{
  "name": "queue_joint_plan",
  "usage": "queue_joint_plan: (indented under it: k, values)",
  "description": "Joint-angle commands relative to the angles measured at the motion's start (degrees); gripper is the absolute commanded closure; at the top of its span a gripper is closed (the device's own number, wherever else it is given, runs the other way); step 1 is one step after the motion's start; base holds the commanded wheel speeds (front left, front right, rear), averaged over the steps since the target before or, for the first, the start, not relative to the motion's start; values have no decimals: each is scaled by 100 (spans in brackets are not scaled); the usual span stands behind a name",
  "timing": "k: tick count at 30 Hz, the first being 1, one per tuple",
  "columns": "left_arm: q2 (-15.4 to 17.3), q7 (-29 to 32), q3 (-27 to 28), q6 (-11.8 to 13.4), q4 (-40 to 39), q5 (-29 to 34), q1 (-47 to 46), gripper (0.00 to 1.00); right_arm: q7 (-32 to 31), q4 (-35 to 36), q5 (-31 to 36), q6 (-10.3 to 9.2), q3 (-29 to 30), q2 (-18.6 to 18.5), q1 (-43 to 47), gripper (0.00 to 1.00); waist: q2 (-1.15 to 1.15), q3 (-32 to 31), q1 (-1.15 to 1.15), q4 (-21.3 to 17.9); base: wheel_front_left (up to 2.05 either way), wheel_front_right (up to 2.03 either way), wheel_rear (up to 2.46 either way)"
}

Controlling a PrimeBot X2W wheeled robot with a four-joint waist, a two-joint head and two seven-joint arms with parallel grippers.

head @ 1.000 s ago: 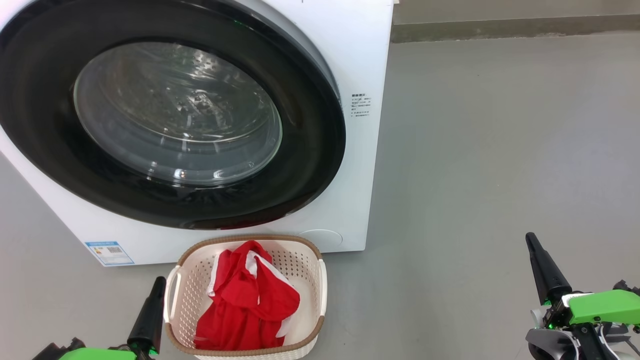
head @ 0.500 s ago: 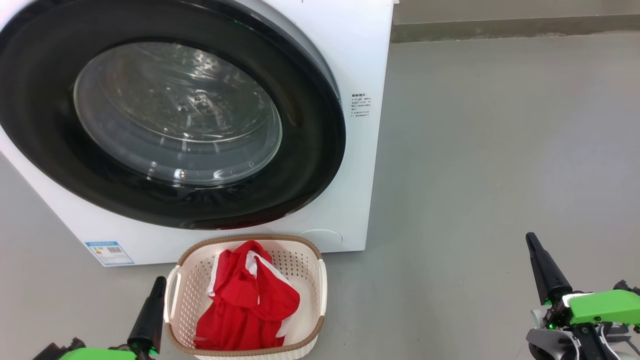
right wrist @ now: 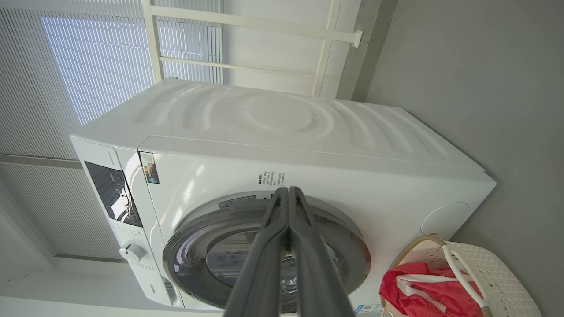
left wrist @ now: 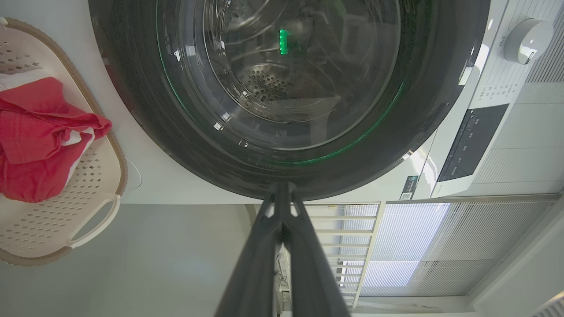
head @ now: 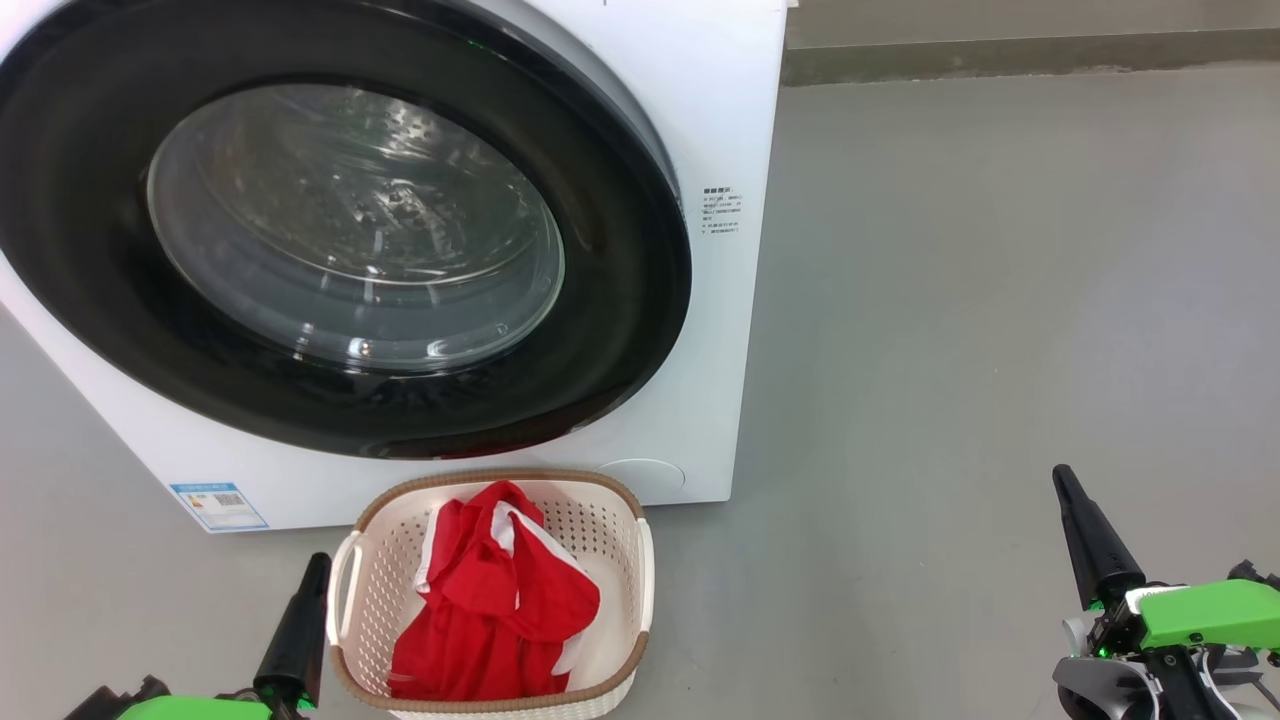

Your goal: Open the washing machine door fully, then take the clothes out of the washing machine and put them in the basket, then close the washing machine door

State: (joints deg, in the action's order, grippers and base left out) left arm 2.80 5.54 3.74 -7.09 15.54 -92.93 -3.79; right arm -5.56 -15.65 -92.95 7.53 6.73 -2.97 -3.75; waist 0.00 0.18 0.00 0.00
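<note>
The washing machine [head: 735, 100] fills the upper left of the head view, and its round black-rimmed door [head: 350, 230] lies flat against its front. On the floor before it stands the basket [head: 640, 560], with the red and white clothes [head: 490, 610] heaped inside. My left gripper [head: 318, 565] is shut and empty, low beside the basket's left side. Far to the right, my right gripper [head: 1062, 478] is shut and empty over the floor. In the left wrist view, the shut fingers [left wrist: 282, 193] point at the door [left wrist: 282, 167]. The right wrist view has the machine [right wrist: 286, 127], the basket [right wrist: 498, 273] and the clothes [right wrist: 423, 286].
Grey floor [head: 1000, 300] spreads to the right of the machine. A wall base [head: 1030, 50] runs along the far edge. A blue label [head: 218, 506] sits low on the machine's front. White railings and window blinds [right wrist: 88, 57] stand behind the machine.
</note>
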Motion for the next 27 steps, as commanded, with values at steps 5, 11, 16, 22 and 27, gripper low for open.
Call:
queue_joint_plan:
  k: [5, 11, 16, 22, 27]
  values:
    - [58, 42, 212, -40, -152, 22, -234, 100, -36, 166, 21, -4, -90, -43, -236, 100, 0, 0, 0, 0, 0, 0, 0]
    - [54, 46, 218, -40, -151, 27, -234, 100, -41, 166, 26, -4, -84, -39, -237, 100, 0, 0, 0, 0, 0, 0, 0]
    - [51, 50, 223, -40, -151, 31, -235, 100, -45, 166, 30, -4, -79, -35, -237, 100, 0, 0, 0, 0, 0, 0, 0]
    - [47, 54, 228, -40, -151, 35, -235, 100, -49, 165, 35, -4, -74, -32, -238, 100, 0, 0, 0, 0, 0, 0, 0]
    - [44, 57, 232, -40, -151, 38, -235, 100, -53, 165, 38, -4, -70, -29, -238, 100, 0, 0, 0, 0, 0, 0, 0]
